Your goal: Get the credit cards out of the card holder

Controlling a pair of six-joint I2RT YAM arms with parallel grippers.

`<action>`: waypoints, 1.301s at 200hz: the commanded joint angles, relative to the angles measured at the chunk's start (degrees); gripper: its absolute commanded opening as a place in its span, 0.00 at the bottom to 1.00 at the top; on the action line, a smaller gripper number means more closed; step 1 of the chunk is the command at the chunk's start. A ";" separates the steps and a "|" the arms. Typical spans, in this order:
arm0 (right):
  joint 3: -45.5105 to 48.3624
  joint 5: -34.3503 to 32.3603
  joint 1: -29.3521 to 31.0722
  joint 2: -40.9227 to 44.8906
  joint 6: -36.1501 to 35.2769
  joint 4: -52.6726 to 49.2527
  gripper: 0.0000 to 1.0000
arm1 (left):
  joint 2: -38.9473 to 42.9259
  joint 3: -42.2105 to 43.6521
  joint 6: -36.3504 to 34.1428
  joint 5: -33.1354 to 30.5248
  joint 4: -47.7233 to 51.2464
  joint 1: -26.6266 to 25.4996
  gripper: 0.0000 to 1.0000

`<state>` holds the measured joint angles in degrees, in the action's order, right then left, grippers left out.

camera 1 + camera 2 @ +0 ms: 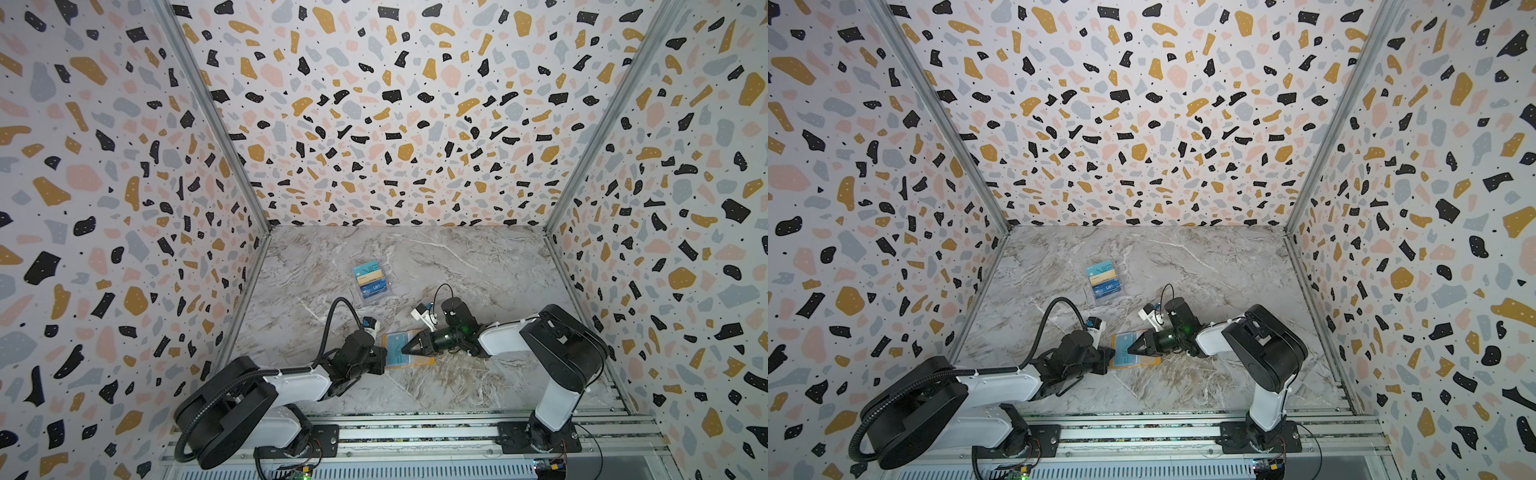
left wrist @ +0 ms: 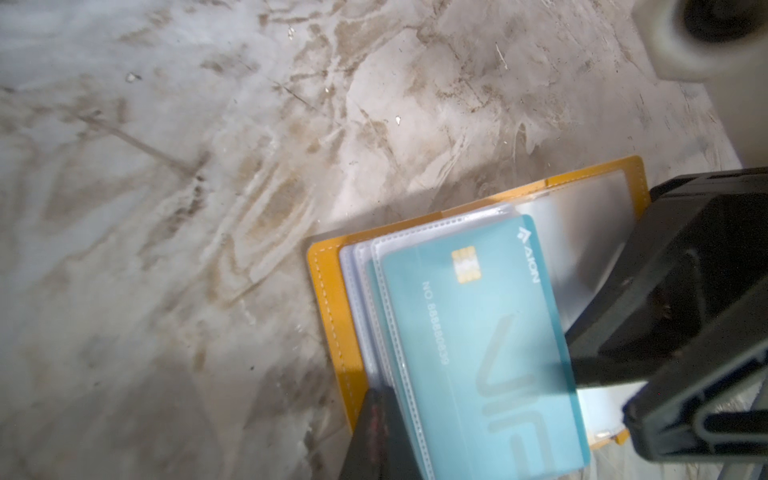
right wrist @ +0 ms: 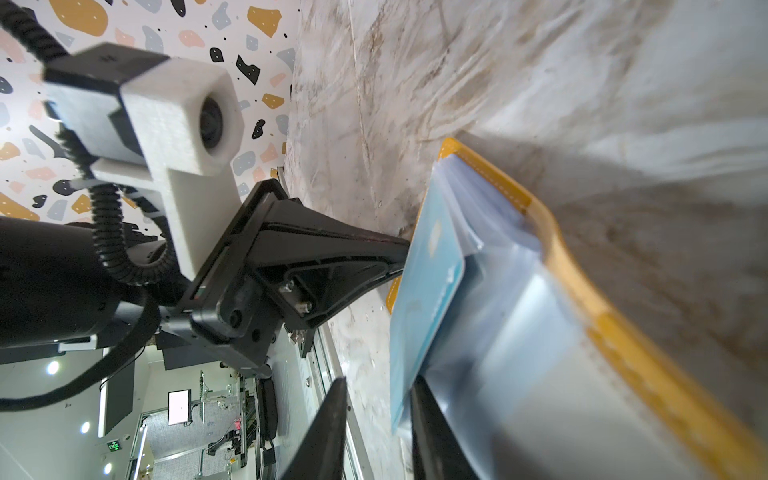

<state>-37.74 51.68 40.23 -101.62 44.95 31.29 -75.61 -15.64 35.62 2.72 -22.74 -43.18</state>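
Note:
The mustard-yellow card holder (image 1: 412,364) (image 1: 1136,365) lies open on the marble between my two grippers, its clear sleeves fanned up (image 2: 332,299) (image 3: 623,332). A teal credit card (image 2: 478,332) (image 3: 424,291) with a chip and "VIP" lettering sits in the top sleeve. My left gripper (image 1: 384,356) (image 2: 376,395) (image 3: 405,247) is shut, its tip against the lower sleeves at the holder's edge. From the opposite side my right gripper (image 1: 402,351) (image 3: 380,380) is mostly shut. The teal card's edge lies between its fingers (image 3: 432,432), and one finger is slid behind the card.
A clear tiered plastic box (image 1: 372,279) (image 1: 1105,279) with teal, gold and blue cards stands farther back, left of centre. Terrazzo-patterned walls close in three sides. A metal rail (image 1: 415,432) carrying both arm bases runs along the front.

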 commanded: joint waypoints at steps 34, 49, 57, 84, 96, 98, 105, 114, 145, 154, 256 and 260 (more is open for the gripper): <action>-1.72 1.34 1.09 0.41 -0.46 0.48 0.28 | -0.58 1.31 0.51 0.17 1.74 -0.15 0.00; -3.13 0.41 1.90 -1.09 -0.27 -0.57 0.29 | -0.59 1.40 0.50 0.10 1.65 -0.21 0.00; -3.72 0.11 2.25 -1.82 0.02 -0.62 0.29 | -0.62 1.46 0.50 0.09 1.57 -0.20 0.00; -4.80 -1.03 2.94 -3.45 1.02 -0.53 0.29 | -0.45 1.98 0.59 0.09 1.17 -0.18 0.00; -5.02 -1.45 3.10 -3.68 1.19 -0.53 0.29 | -0.38 2.28 0.60 0.07 0.90 -0.15 0.00; -5.06 -1.48 3.15 -3.74 1.24 -0.53 0.29 | -0.40 2.34 0.68 0.15 0.87 -0.17 0.00; -5.26 -1.76 3.20 -3.78 1.28 -0.77 0.29 | -0.38 2.45 0.73 0.09 0.73 -0.16 0.00; -5.49 -2.17 3.33 -4.01 1.26 -1.13 0.29 | -0.37 2.61 0.74 0.11 0.52 -0.20 0.00; -6.76 -2.37 4.03 -5.19 1.37 -1.10 0.29 | -0.58 2.63 0.93 0.16 -0.01 -0.18 0.00; -7.12 -2.29 4.24 -5.61 1.37 -0.98 0.29 | -0.67 2.63 0.95 0.18 -0.11 -0.17 0.00; -5.16 0.31 4.73 -7.96 4.40 9.56 0.32 | -0.63 2.64 1.45 -0.08 -0.03 -0.18 0.01; -4.80 0.63 4.73 -7.97 4.79 10.74 0.32 | -0.65 2.68 1.40 -0.13 0.06 -0.20 0.01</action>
<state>-43.40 49.21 42.50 -108.40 48.01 34.15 -75.33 -14.17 36.82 -0.14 -24.95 -42.83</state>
